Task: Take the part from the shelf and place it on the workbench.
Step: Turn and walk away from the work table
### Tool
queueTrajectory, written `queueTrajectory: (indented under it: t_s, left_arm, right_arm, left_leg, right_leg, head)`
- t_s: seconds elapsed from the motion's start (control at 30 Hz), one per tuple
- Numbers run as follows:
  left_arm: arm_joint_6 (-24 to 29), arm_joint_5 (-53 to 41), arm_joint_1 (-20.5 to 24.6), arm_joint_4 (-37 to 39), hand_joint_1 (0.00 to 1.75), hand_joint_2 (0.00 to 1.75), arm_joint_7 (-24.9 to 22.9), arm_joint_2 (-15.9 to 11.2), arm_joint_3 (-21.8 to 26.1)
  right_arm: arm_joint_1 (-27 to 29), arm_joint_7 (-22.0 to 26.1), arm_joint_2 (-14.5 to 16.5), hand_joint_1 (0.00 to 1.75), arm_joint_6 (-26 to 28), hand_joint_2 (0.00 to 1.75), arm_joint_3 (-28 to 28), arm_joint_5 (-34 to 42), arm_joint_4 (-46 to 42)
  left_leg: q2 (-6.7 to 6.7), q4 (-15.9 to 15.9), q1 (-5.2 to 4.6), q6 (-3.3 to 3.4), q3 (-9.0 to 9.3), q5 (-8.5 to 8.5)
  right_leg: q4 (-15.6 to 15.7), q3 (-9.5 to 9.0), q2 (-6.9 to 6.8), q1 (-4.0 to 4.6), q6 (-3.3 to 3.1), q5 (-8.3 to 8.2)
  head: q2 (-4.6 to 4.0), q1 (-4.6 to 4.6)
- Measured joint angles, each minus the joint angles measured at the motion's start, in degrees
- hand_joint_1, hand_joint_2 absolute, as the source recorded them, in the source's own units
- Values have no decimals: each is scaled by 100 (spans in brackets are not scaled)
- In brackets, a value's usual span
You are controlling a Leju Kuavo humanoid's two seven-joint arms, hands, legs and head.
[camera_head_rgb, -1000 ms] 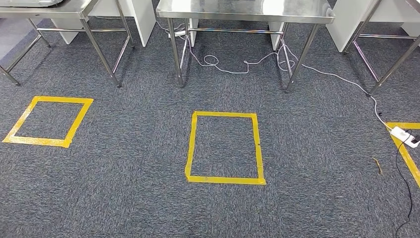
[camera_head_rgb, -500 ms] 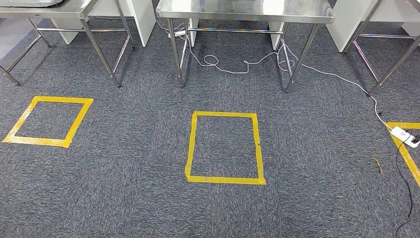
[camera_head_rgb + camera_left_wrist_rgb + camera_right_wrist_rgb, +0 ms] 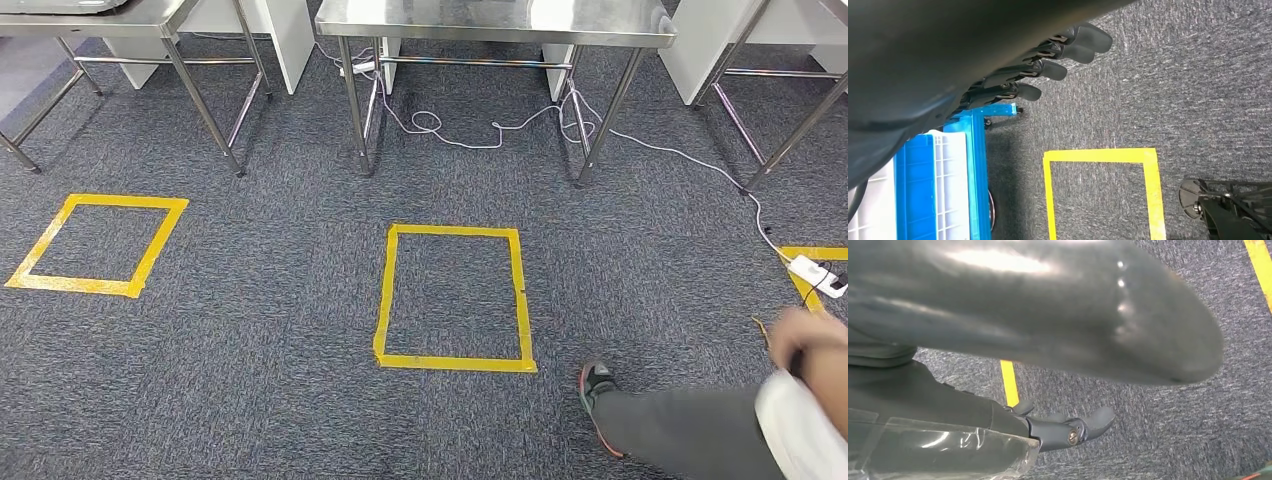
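Over grey carpet [image 3: 1173,75], left hand [image 3: 1048,65] empty, fingers apart; right hand [image 3: 1068,430]: grip unclear.

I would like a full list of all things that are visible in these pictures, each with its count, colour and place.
steel tables: three, silver, along the far side of the carpet
tape squares: two whole, yellow, on the carpet in front of the tables; a third partly visible at the right edge
cable: one, white, lying under the middle table and running to the right
power strip: one, white, on the carpet at the far right
carpet: grey-blue, covers the floor
wheeled rack: one, blue and white, on the floor near the left hand
person: one, grey trousers, dark shoe with red sole, lower right
left hand: dark fingers apart, holds nothing, above the carpet
right hand: grey, fingers extended, holds nothing, above the carpet
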State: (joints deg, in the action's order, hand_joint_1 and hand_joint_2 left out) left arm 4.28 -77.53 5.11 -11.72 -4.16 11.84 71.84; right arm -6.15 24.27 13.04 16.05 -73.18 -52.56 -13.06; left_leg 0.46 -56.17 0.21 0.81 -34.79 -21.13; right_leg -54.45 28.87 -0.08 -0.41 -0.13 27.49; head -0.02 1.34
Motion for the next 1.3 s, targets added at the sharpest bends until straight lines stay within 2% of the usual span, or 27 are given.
queueTrajectory:
  t_s: [1.3]
  left_arm:
    - [52,181,-1,0,0,0,-190,2,29]
  right_arm:
    - [30,-27,-2,0,3,0,-4,-69,12]
  left_leg:
    - [0,0,0,0,-1,0]
  right_leg:
    - [0,0,0,0,0,0]
  head:
    - [0,-1]
